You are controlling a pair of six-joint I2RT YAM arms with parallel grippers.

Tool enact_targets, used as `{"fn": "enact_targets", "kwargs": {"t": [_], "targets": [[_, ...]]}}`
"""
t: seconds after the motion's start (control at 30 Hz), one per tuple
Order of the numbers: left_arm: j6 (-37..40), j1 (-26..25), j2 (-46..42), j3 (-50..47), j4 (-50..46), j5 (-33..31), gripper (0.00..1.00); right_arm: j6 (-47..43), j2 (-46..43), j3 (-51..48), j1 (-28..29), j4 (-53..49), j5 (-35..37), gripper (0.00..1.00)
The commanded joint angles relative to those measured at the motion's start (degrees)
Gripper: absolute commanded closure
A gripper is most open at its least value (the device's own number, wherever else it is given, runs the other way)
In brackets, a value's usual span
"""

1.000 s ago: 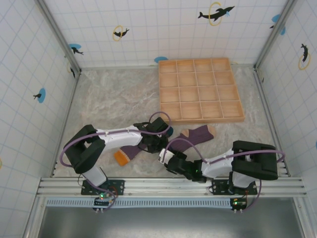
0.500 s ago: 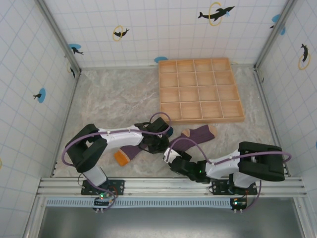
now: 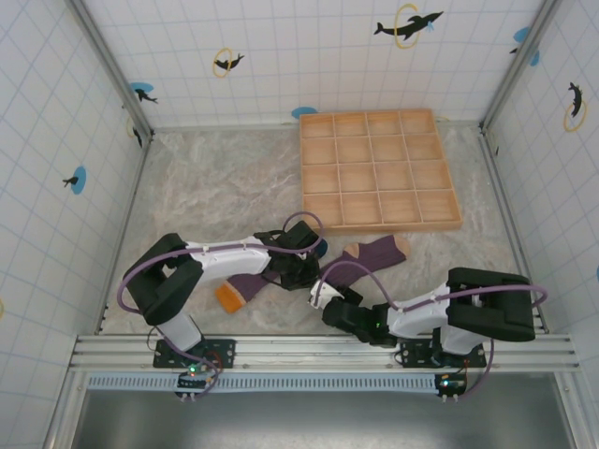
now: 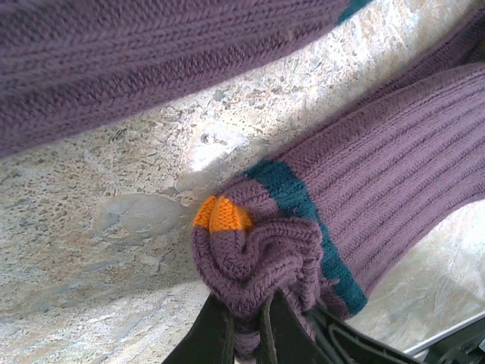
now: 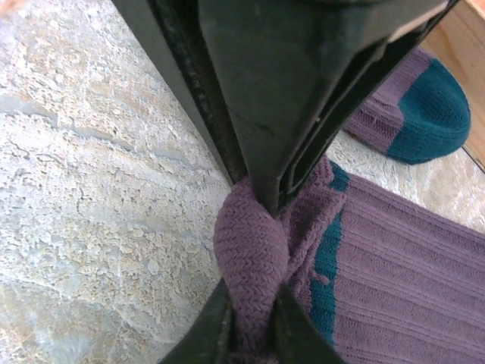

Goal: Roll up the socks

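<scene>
Rolling seems barely begun: we hold one small bunched end of the purple ribbed knit socks with teal bands (image 3: 376, 252), at lower centre of the top view, with left gripper (image 4: 246, 312) and right gripper (image 5: 254, 305) both clamped tight on it, the lengths lying flat, unrolled.

We count 2 on the marbled tabletop (image 3: 215, 187), near its front edge. The purple ribbed knit sock on the left (image 3: 245, 283) lies slantwise and ends in an orange tip (image 3: 229, 297). The purple ribbed knit sock on the right (image 3: 370, 254) stretches up and rightward to a pale toe (image 3: 401, 245). Where they meet, we see the knit gathered into a tight wad (image 4: 254, 262) with a teal band (image 4: 292, 201) and an orange nub (image 4: 221, 214). It is pinched between the left fingers (image 4: 212, 337) and the right fingers (image 5: 216, 326). A rounded teal end (image 5: 426, 106) lies flat nearby.
</scene>
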Motion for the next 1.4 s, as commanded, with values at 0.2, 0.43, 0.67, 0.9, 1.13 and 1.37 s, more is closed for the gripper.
{"fn": "enact_targets", "kwargs": {"t": [0.2, 0.43, 0.67, 0.9, 1.13, 1.37], "targets": [[0.63, 0.65, -1.31, 0.3, 0.39, -1.56, 0.44, 7.11, -4.35, -4.54, -5.63, 2.56, -13.27, 1.0], [1.75, 0.83, -6.25, -2.05, 8.31, -4.7, 0.39, 15.94, -9.73, -10.03, -14.04, 9.79, -26.92, 1.0], [-1.15, 0.83, -13.6, -12.08, 23.23, -8.2, 0.39, 27.42, -11.2, -13.91, -22.12, 15.76, -36.84, 1.0], [-1.94, -0.16, -13.61, -13.6, 24.14, -8.69, 0.51, 40.46, -9.79, -16.84, -27.57, 22.83, -43.39, 1.0], [-0.75, -0.83, -12.56, -13.62, 24.55, -9.38, 0.7, 49.57, -10.99, -19.11, -30.38, 22.99, -42.46, 1.0], [-2.07, -2.32, -9.27, -12.78, 24.63, -8.91, 0.75, 55.45, -11.16, -19.4, -34.23, 18.14, -44.17, 1.0]]}}
